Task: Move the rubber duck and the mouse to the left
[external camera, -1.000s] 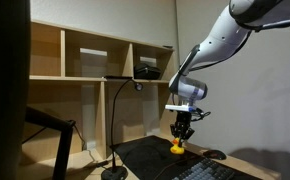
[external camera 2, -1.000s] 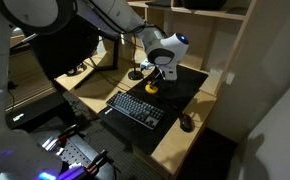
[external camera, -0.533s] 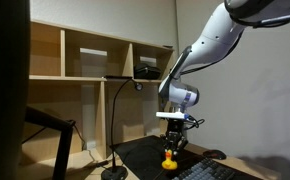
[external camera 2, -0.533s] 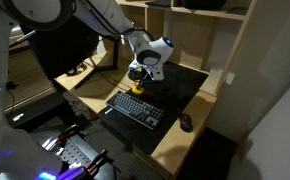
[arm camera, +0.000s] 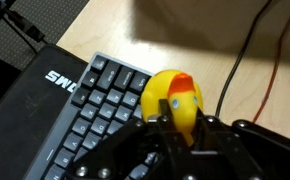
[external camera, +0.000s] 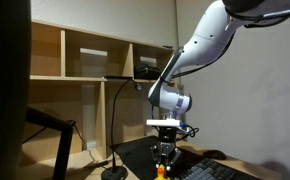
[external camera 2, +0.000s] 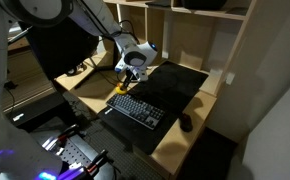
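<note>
My gripper (arm camera: 175,125) is shut on the yellow rubber duck (arm camera: 172,98), whose orange beak points up in the wrist view. I hold it above the end of the dark keyboard (arm camera: 95,110) and the wooden desk. In both exterior views the gripper (external camera: 164,160) (external camera 2: 125,78) carries the duck (external camera: 163,169) (external camera 2: 123,86) low over the desk, near the lamp base. The black mouse (external camera 2: 186,122) lies on the desk beyond the keyboard's other end; it also shows as a low dark dome (external camera: 216,154).
A black desk mat (external camera 2: 180,85) covers the desk under the keyboard (external camera 2: 137,108). A gooseneck lamp (external camera: 113,172) stands by the wooden shelf unit (external camera: 85,70). Cables (arm camera: 253,50) run across the bare desk.
The arm has carried the duck along the desk away from the mouse, from over the mat to the keyboard's far end near the lamp. The mouse has not moved.
</note>
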